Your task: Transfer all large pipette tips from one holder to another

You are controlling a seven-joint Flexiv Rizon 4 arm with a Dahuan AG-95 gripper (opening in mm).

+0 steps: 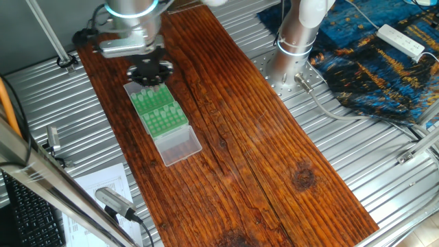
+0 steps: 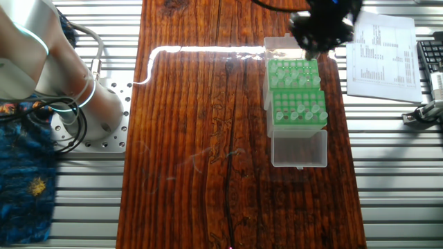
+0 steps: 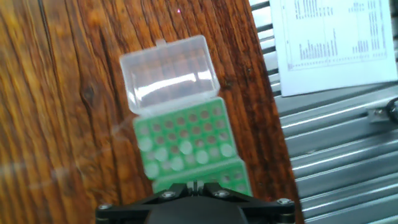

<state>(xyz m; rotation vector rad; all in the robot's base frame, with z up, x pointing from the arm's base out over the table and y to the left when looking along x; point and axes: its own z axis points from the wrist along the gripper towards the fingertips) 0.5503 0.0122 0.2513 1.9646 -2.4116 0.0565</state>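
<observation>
Two green holders lie end to end on the wooden board, one farther along and one next to it. Several large pipette tips stand as whitish round tops in the holder seen in the middle of the hand view; they also show as pale tips in the other fixed view. The second holder lies partly under my gripper. The black fingers are pressed together and nothing shows between them. My gripper hovers over the far end of the holders.
A clear plastic lid hinges open off the holder's end; it is the lid in the other fixed view. A printed paper sheet lies on the ribbed metal table to the right. The arm's base stands beside the board.
</observation>
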